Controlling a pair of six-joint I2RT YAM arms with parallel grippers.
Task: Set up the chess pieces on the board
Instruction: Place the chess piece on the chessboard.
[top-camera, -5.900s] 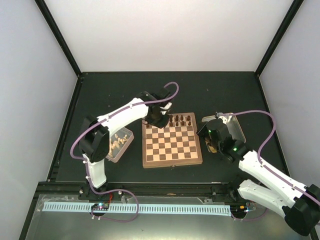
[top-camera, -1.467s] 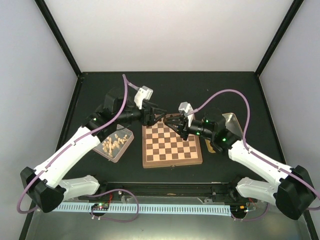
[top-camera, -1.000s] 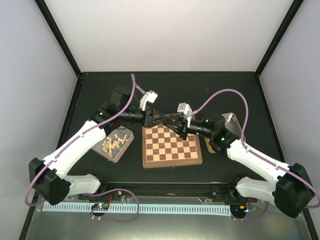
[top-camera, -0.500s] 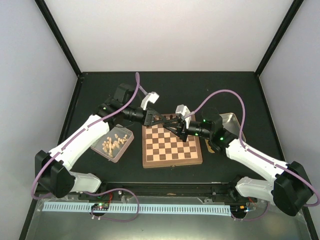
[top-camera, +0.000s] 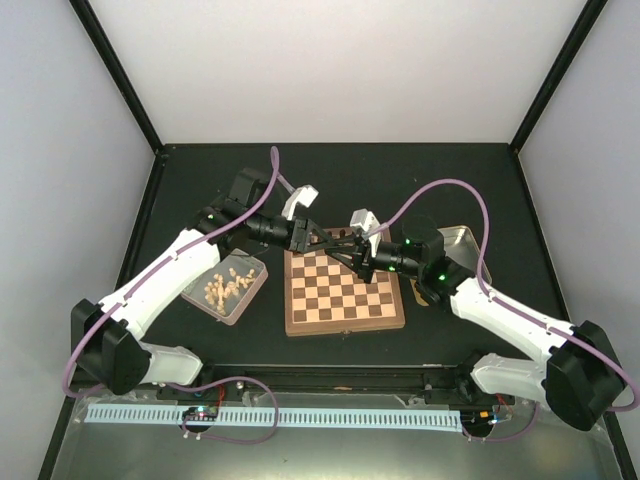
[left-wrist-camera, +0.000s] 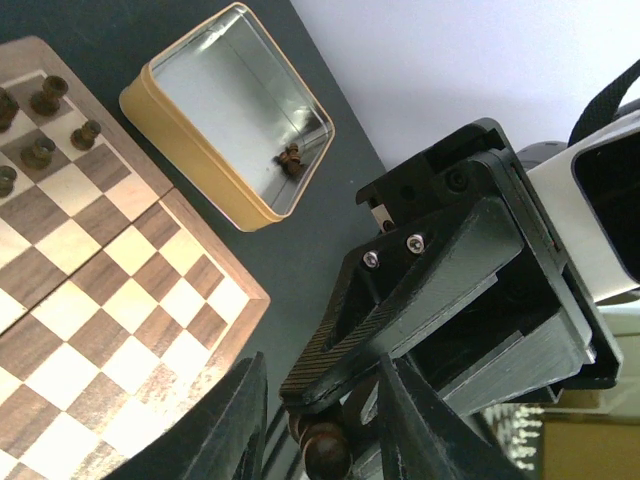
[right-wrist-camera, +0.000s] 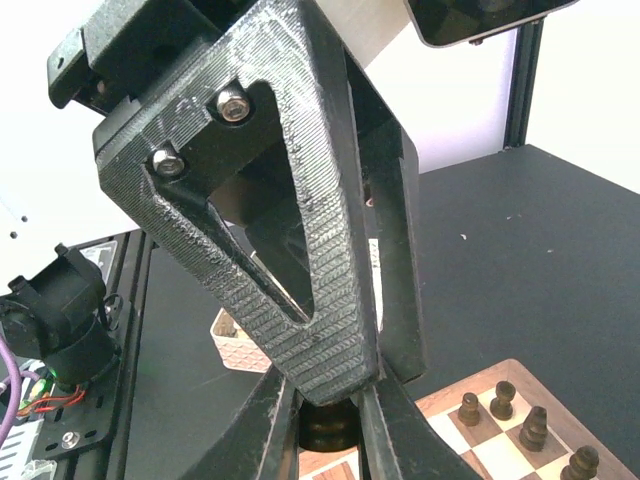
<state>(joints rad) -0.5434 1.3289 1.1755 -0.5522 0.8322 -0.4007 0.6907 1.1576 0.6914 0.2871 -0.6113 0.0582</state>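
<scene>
Shows right gripper (right-wrist-camera: 330, 437) clamped on chess piece (left-wrist-camera: 325, 452) at 12 o'clock of board (top-camera: 345, 300); left gripper (left-wrist-camera: 322, 400) just reopened, jaws apart, handover seemingly unfinished.

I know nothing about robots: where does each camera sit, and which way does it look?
Top external: high behind the robot, looking down on the board; left arm and right arm show.
Left wrist: on the left arm, looking across the board toward a tin; own jaws at bottom.
Right wrist: on the right arm, facing the left arm's jaws; own jaws at bottom.
Shared: both wrist views show one dark piece between the two arms' jaws.
</scene>
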